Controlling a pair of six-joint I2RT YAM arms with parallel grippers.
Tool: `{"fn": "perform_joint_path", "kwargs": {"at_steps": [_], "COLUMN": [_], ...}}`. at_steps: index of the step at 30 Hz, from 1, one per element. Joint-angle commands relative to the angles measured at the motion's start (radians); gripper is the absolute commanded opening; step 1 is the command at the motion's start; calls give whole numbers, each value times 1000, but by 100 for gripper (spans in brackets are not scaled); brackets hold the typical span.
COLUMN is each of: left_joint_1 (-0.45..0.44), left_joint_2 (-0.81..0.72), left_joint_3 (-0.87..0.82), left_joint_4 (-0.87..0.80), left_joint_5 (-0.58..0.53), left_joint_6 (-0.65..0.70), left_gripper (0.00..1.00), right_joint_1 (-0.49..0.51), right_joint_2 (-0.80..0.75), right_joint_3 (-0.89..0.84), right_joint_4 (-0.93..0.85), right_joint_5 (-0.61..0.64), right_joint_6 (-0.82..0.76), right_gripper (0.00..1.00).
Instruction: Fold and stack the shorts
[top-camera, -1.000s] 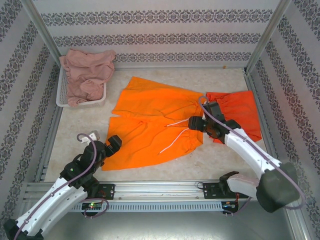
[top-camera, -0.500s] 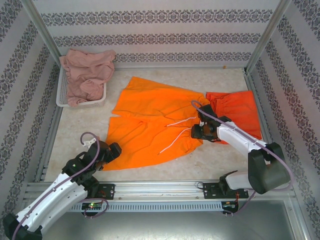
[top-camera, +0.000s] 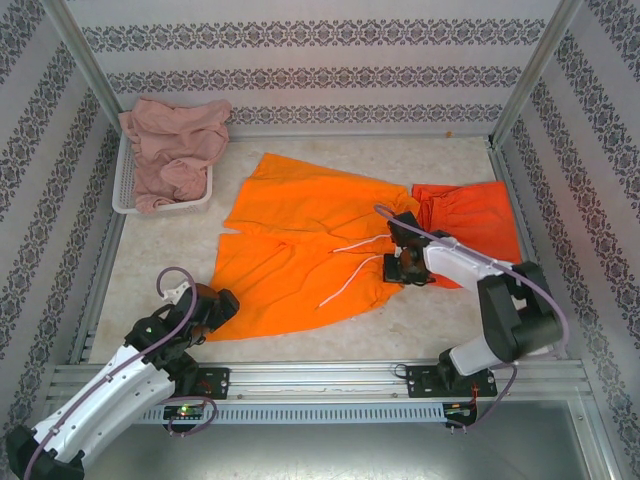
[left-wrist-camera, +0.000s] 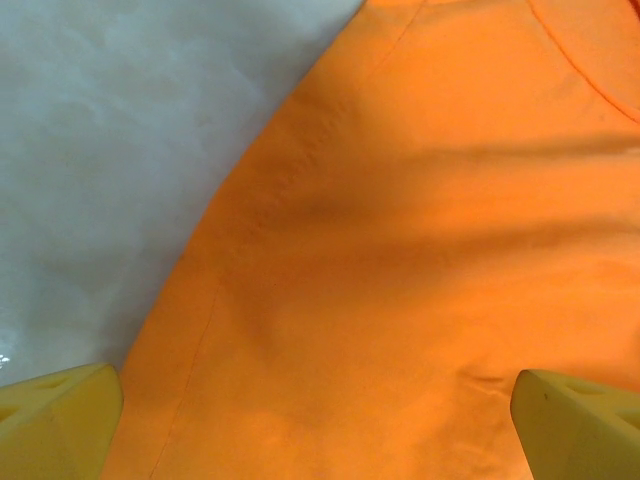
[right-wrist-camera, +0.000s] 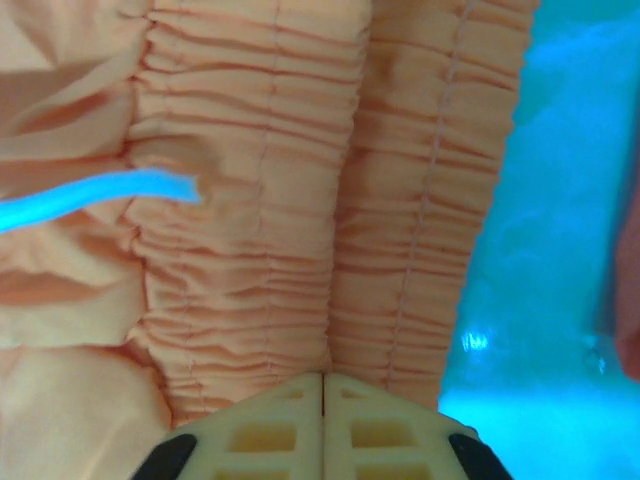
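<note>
- My right pincer (top-camera: 403, 268) is now pressing its fingers together on the gathered waistband (right-wrist-camera: 300, 200) of the lighter bright orange fabric shorts (top-camera: 300, 240). A second ago it was standing apart above that spot; since then it has been dropping and closing. In the right wrist view the pleats are running straight into the seam between my fingertips, so I am judging a pinch of cloth caught.
- My left pincer (top-camera: 222, 303) is hanging with its fingers wide apart, holding nothing. It has been sliding a little toward the near left hem corner of the same shorts, and the left wrist view is showing the orange cloth and its edge lying between the fingertips.
- The bright orange shorts are lying spread flat in the middle of the pale tabletop (top-camera: 150, 260), their white drawstring (top-camera: 350, 245) trailing loose near my right pincer.
- The red-orange fabric shorts (top-camera: 475, 225) are lying just beyond the waistband on the right, looking already folded.
- The dusty pink fabric shorts (top-camera: 170, 150) are sitting heaped in the white plastic mesh basket (top-camera: 125, 195) at the far left.
- What this is meaning: the waistband end is gripped, the hem end is not yet, so the fold of this pair is only beginning.
</note>
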Motion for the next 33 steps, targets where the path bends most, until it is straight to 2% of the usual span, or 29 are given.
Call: {"fn": "perform_joint_path", "kwargs": {"at_steps": [1, 9, 13, 17, 22, 27, 33], "left_joint_1": [2, 3, 2, 3, 2, 1, 1], "left_joint_2": [16, 32, 21, 15, 32, 33, 55], "left_joint_3": [16, 32, 34, 3, -45, -45, -61], "left_joint_4": [-12, -6, -51, -55, -34, -64, -78], "left_joint_5": [-17, -42, -28, 42, 127, 118, 79], "left_joint_6": [-34, -53, -101, -145, -197, -185, -172], "left_gripper": [100, 99, 94, 87, 78, 69, 67], "right_joint_1": [-20, -77, -92, -98, -100, -106, -119], "right_joint_2": [84, 238, 193, 124, 64, 44, 23], "right_joint_3": [105, 308, 259, 159, 90, 74, 62], "right_joint_4": [24, 25, 59, 105, 147, 147, 147], "right_joint_5": [26, -27, -23, -54, -82, -80, -91], "right_joint_6": [-19, 11, 38, 64, 79, 71, 65], "right_gripper": [0, 0, 0, 0, 14, 21, 29]}}
